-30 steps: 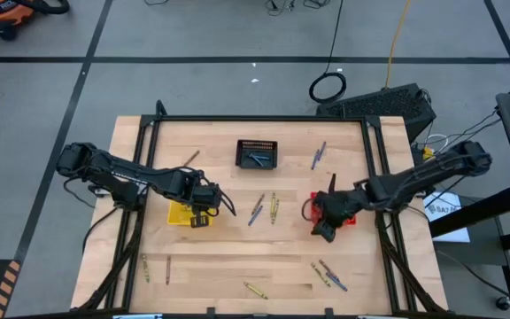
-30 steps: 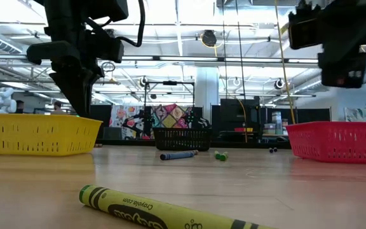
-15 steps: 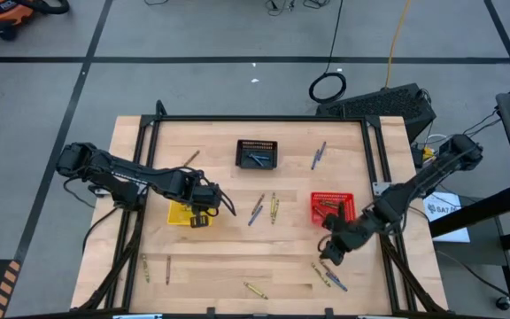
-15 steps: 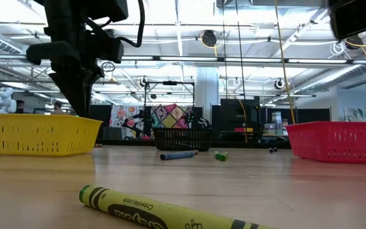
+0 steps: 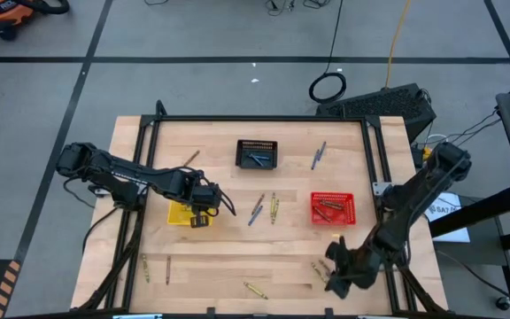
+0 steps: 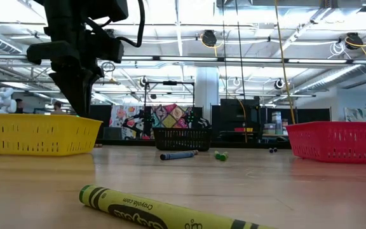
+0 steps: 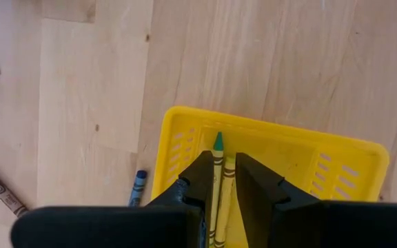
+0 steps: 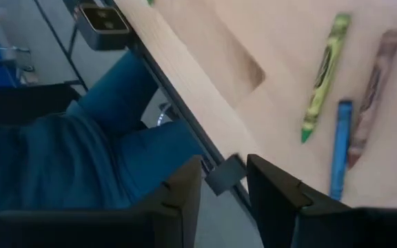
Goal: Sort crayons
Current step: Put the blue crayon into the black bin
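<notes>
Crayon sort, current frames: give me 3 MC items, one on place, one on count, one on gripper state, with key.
1. Where is the black basket?
A. far side of the table, middle
B. near left corner
C. beside the yellow basket

2. How many crayons lie side by side ahead of the right gripper in its wrist view?
A. one
B. three
C. five

3. What is the left gripper doing?
A. open and empty
B. shut on a blue crayon
C. shut on a yellow-green crayon over the yellow basket

Key: 1 A, the high view shows it at the far edge, midway between the sides. 2 B, a green crayon, a blue crayon and a brown crayon lie together. 3 A, its fingers are slightly open and empty above the yellow basket.
</notes>
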{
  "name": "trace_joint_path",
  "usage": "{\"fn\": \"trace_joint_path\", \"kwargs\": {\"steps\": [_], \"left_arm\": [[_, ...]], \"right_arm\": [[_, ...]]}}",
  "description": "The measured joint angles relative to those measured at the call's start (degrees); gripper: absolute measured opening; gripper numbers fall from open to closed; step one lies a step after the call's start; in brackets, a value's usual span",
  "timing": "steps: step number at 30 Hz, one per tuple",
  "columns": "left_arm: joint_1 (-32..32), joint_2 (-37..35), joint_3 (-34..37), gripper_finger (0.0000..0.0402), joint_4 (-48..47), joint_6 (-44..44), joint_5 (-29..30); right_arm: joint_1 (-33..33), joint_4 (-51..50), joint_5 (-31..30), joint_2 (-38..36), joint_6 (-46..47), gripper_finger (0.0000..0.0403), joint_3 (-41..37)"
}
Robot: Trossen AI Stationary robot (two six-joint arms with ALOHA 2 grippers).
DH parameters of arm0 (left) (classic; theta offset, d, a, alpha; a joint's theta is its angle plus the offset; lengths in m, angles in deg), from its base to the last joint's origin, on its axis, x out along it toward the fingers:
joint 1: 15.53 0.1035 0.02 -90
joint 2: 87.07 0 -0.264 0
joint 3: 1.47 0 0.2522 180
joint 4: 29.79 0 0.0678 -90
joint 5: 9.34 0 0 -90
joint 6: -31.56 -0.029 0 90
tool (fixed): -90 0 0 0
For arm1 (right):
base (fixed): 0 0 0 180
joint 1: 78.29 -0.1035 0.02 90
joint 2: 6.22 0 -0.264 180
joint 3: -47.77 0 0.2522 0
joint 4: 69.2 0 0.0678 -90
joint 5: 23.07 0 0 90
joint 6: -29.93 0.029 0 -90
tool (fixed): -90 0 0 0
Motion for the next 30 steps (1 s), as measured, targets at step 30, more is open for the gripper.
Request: {"fn": "trace_joint_path", "kwargs": {"steps": [30], "left_arm": [[0.0, 0.0, 0.0, 0.0057, 0.1, -0.4, 0.0]], "right_arm": [[-5.7, -16.8, 6.1, 17.4, 13.3, 0.0102, 8.0]]}}
